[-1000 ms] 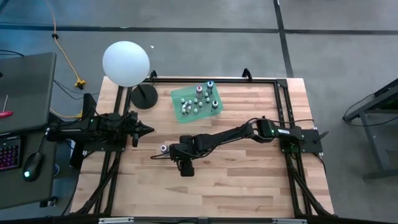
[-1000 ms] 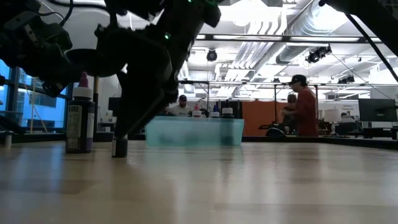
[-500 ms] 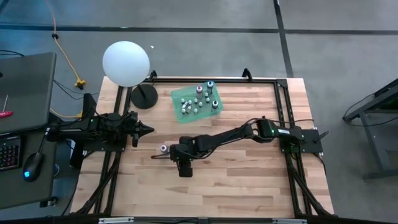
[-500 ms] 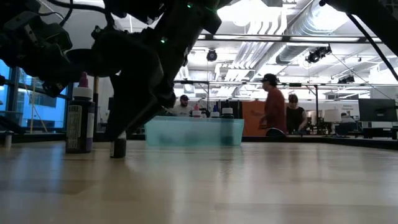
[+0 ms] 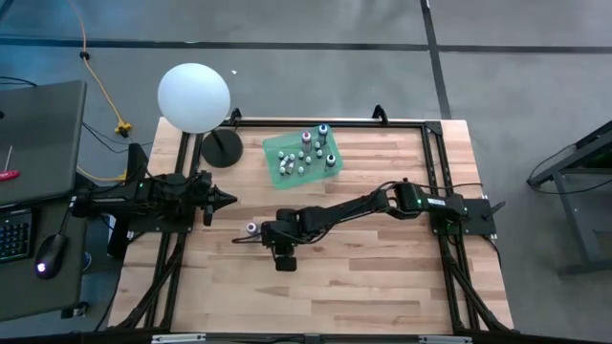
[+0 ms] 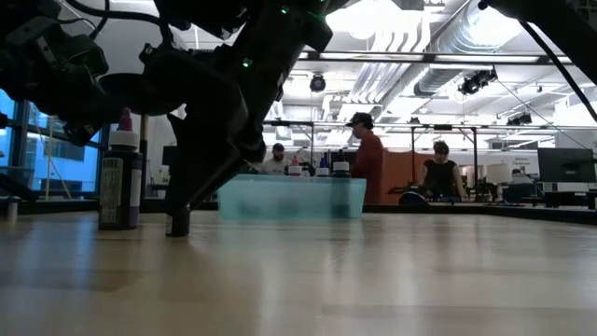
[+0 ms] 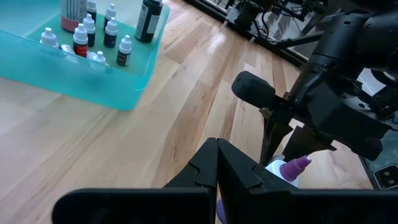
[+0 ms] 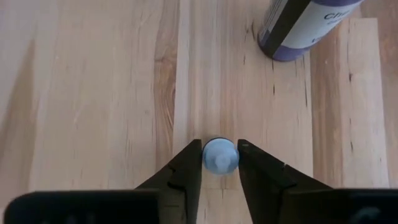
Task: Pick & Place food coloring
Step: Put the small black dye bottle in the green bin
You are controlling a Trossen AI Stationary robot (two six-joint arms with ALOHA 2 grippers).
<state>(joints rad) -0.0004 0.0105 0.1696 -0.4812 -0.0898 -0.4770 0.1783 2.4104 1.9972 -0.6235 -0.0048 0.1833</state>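
A tiny food coloring bottle (image 8: 220,155) with a pale cap stands upright on the wood table, dark-bodied in the low view (image 6: 177,221). My right gripper (image 8: 220,163) is shut on it; in the high view the gripper (image 5: 260,232) hides it. A larger purple bottle (image 8: 305,28) stands on its base close by (image 6: 121,182), its pale cap showing from above (image 5: 251,228). Several more small bottles stand in a teal tray (image 5: 330,172). My left gripper (image 5: 228,200) waits shut at the table's left, touching nothing. My right gripper pinches the small bottle's cap (image 8: 206,157) between its two fingers, one on each side. The fingers (image 8: 189,168) slant down onto it from above, coming from the table's right side. The bottle stands upright with its base on the table (image 6: 177,231).
The teal tray (image 6: 291,198) sits at the table's far middle. A white globe lamp (image 5: 194,96) on a black round base (image 5: 222,148) stands at the far left corner. Black frame rails (image 5: 435,162) edge the table. People move in the room behind.
My right gripper has shifted slightly over the small bottle, which stands where it was. A person in the room behind has walked toward the left.
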